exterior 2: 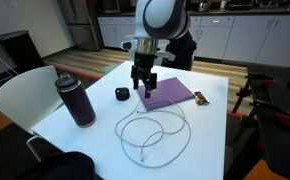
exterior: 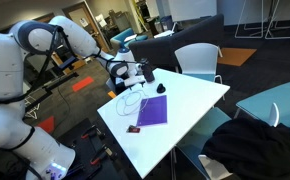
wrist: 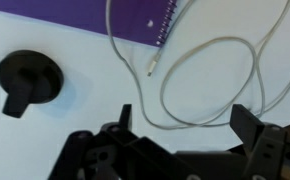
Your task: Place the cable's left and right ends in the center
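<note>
A thin white cable (exterior 2: 155,135) lies in loose loops on the white table (exterior 2: 105,150), in front of a purple notebook (exterior 2: 168,95). In the wrist view the cable (wrist: 210,75) curves over the notebook's spiral edge (wrist: 95,20), and one cable end (wrist: 152,70) lies just off the notebook. My gripper (exterior 2: 145,84) hangs above the table at the notebook's near corner. It is open and empty, and its fingers (wrist: 185,125) straddle the cable loop from above without touching it. The gripper also shows in an exterior view (exterior: 145,76), with the cable (exterior: 133,98) beside it.
A black round object (exterior 2: 122,95) sits by the notebook and shows in the wrist view (wrist: 27,80). A dark bottle (exterior 2: 75,100) stands near the table's edge. A small dark item (exterior 2: 200,98) lies beside the notebook. Chairs (exterior: 198,58) surround the table.
</note>
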{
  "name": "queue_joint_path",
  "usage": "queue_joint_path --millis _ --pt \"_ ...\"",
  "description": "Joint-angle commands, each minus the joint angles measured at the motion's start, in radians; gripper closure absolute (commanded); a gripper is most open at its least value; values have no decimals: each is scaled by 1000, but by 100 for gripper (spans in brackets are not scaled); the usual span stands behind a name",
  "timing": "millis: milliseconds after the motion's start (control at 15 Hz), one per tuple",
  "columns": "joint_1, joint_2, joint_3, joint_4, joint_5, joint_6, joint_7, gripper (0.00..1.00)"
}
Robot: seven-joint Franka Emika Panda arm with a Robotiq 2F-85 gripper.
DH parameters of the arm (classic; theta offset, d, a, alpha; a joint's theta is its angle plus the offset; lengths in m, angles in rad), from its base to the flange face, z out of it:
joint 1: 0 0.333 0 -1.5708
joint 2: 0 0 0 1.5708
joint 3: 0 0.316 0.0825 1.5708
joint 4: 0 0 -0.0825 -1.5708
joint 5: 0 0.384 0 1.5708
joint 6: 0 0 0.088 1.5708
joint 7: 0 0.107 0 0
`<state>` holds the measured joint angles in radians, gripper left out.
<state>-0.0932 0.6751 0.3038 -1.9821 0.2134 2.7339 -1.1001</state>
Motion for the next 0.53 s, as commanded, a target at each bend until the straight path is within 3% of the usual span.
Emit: queue_joint_path --millis 0,400,467 --pt "41 -123 -74 -131 -66 111 164 0" --pt "73 -237 -158 -244 -210 166 408 0" --pt "22 -169 -108 -174 -210 138 363 0"
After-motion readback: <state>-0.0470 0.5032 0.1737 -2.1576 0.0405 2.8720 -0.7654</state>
